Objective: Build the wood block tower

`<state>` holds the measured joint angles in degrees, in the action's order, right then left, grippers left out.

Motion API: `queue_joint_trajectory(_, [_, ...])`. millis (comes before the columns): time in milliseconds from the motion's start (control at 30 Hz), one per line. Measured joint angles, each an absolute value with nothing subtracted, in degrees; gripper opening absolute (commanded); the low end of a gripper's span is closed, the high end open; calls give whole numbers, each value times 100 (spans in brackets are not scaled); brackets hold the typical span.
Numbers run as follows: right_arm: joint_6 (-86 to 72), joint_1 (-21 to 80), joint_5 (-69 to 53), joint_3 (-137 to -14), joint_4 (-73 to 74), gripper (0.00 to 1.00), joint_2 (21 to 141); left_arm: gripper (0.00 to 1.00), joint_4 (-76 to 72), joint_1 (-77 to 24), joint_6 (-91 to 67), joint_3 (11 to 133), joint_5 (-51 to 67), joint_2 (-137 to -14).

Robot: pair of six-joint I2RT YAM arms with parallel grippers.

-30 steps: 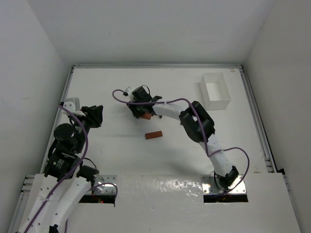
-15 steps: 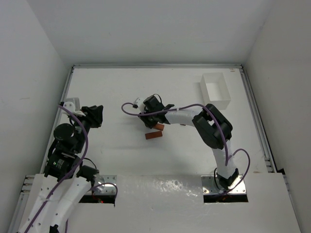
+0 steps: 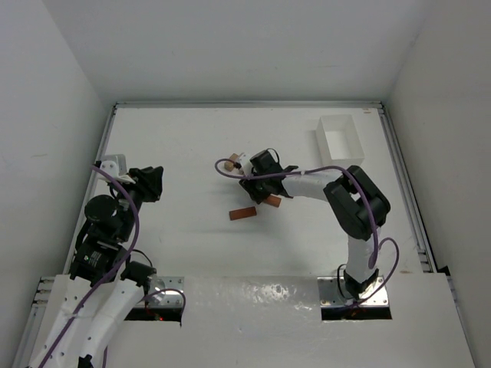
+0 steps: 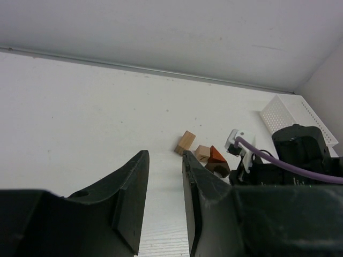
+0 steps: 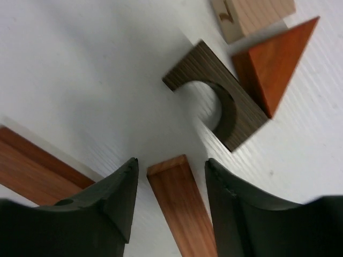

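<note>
My right gripper [image 3: 261,188] [image 5: 170,163] is low over the table middle. Its jaws stand apart around a reddish-brown bar [image 5: 182,209] [image 3: 273,201], with white gaps on both sides. A second reddish-brown bar [image 3: 242,213] [image 5: 32,171] lies just left of it. Beyond the fingertips lie a dark brown arch block [image 5: 225,101], a red-brown triangle [image 5: 273,64] and a pale tan block [image 5: 252,13]. In the left wrist view the tan blocks [image 4: 186,142] and the triangle [image 4: 217,155] lie far ahead. My left gripper [image 3: 149,184] [image 4: 163,155] is open and empty at the left.
A white plastic box [image 3: 340,143] [image 4: 297,120] stands at the back right. White walls close the table on the left, back and right. The right arm's wrist and purple cable [image 4: 289,166] lie beside the block cluster.
My right gripper has moved right and slightly nearer, and the reddish-brown bar moved with it. The tan blocks behind it are now uncovered. The left arm has not moved.
</note>
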<state>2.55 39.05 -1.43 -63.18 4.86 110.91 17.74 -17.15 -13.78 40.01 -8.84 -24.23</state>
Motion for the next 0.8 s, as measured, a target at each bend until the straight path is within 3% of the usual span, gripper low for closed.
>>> queue_joint_trajectory(67, [176, 3835, -82, -6152, 471, 64, 10949, 29, 1772, -1715, -1378, 4001, -875, -2423])
queue_joint_trajectory(167, [128, 3841, -64, -5988, 471, 69, 10694, 29, 1772, -1715, -1378, 4001, -875, -2423])
queue_joint_trajectory(467, [172, 4182, -454, -5778, 366, 70, 9581, 29, 1769, -1712, -1378, 4001, -873, -2423])
queue_joint_trajectory(800, [1046, 4923, -1048, -6300, 1505, 72, 10444, 29, 1769, -1712, -1378, 4001, -873, -2423])
